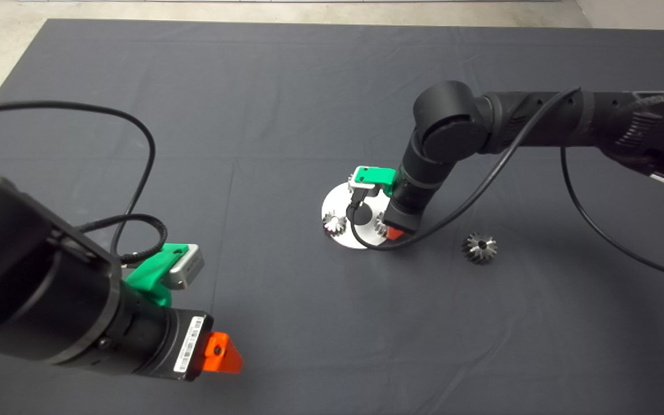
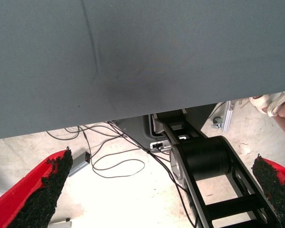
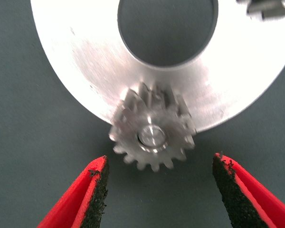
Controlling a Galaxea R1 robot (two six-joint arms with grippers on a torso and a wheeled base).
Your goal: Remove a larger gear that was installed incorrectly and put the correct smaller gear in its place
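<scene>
From above, my right pincer (image 1: 392,230) hangs over the round shiny metal plate with a hole in the middle (image 1: 338,202), near the middle of the table with the dark grey mat (image 1: 286,92). My black right arm hides most of that side of the plate there. My right wrist camera shows what the arm hides: a small silver gear with short teeth (image 3: 153,132) sits on a pin at the rim of the plate (image 3: 85,57), half sticking out over the mat. My two red fingers with black pads (image 3: 97,194) stand wide apart on either side, just short of that gear, touching nothing. I cannot tell if this is the smaller gear for the job.

Only the view from above shows the wide dark steel gear with flared teeth (image 1: 479,248). It lies flat on the mat, alone, well apart from the plate, on my right. That view also shows another small silver gear (image 1: 335,223) at the plate's other rim.

My left pincer (image 1: 222,353) waits near the table's front edge on my left. Its wrist camera looks past the mat edge to the pale floor (image 2: 133,190), with loose cables and a person's shoe (image 2: 270,102). Its red fingers (image 2: 38,190) stand far apart, holding nothing.

There is lots of bare mat all around the plate and between my two arms.
</scene>
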